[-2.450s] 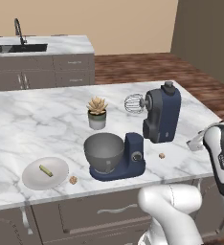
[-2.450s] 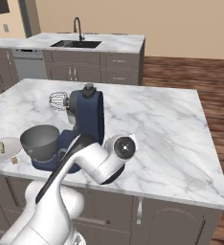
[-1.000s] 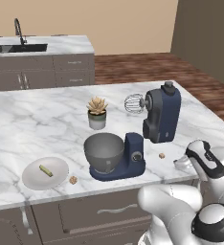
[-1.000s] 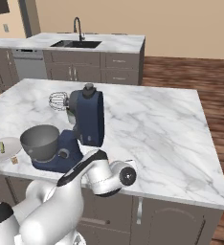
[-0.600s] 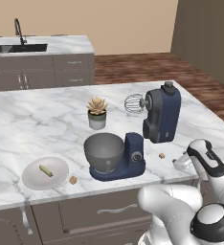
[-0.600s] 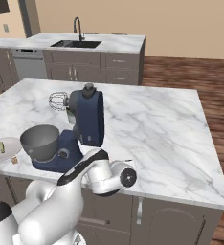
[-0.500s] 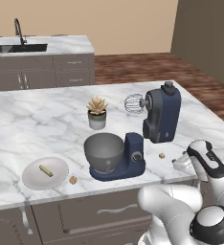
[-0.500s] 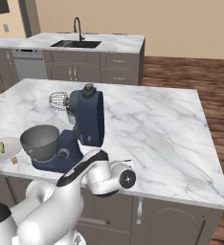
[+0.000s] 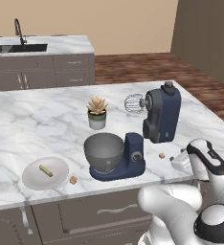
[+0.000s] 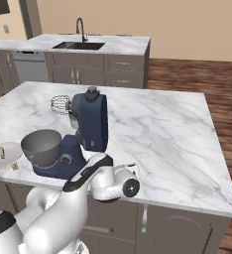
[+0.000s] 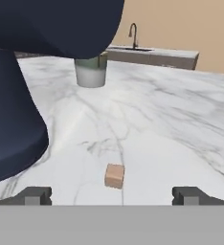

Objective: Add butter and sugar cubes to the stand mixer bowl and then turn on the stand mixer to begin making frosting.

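Here the arm bends low at the counter's (image 9: 32,119) near right edge, its pincer (image 11: 111,194) wide and empty near one sugar cube (image 11: 115,175).

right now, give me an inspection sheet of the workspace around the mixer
surface: white marble island counter, dry and unmarked.
job's things: navy-blue stand mixer with head tilted back, silver whisk raised; deep grey metal bowl on its base; thin pale yellow-green butter stick on the flat white plate; one tan sugar cube beside the plate, the other tan sugar cube on the counter right of the mixer base.
clutter: small potted succulent behind the bowl.
grippers: tool open, low over the counter, the second cube just ahead between its fingertips, not touched.
cables: nothing seen.
surroundings: grey cabinets, sink with black faucet, wooden floor.
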Motion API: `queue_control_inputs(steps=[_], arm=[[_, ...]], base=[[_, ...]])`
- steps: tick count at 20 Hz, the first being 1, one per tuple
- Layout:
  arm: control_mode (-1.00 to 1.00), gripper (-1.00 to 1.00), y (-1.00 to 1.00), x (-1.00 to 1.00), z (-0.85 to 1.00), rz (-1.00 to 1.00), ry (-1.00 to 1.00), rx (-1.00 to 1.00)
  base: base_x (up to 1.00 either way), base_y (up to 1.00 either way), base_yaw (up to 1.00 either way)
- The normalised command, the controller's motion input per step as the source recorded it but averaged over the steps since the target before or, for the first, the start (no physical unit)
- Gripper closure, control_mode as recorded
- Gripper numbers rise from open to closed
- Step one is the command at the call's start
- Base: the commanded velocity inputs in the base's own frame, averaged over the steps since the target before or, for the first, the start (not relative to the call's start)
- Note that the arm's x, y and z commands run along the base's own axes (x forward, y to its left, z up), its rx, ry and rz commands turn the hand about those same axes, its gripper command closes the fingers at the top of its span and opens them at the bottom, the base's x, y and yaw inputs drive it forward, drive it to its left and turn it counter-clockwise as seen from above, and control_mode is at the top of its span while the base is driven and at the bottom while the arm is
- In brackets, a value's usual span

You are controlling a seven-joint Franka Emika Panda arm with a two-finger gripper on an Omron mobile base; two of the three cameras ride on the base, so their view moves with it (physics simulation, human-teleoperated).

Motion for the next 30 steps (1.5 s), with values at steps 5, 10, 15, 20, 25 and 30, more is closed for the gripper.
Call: queue_control_inputs(steps=[5,10,15,20,25,30], arm=[[-1.00,-1.00,0.30,0.17,-0.09,0.00,0.02,0.00],[-1.00,-1.00,0.21,0.05,-0.27,0.00,0.02,0.00],[-1.00,-1.00,0.24,0.13,-0.41,0.00,0.03,0.00],[-1.00,-1.00,0.16,0.15,-0.34,0.00,0.00,0.00],[-1.00,-1.00,0.10,0.17,-0.22,0.00,0.00,0.00],[-1.00,-1.00,0.02,0.14,0.00,0.00,0.00,0.03]], base=[[0.00,0.00,0.00],[0.00,0.00,0.00],[0.00,0.00,0.00],[0.00,0.00,0.00],[0.00,0.00,0.00],[0.00,0.00,0.00]])
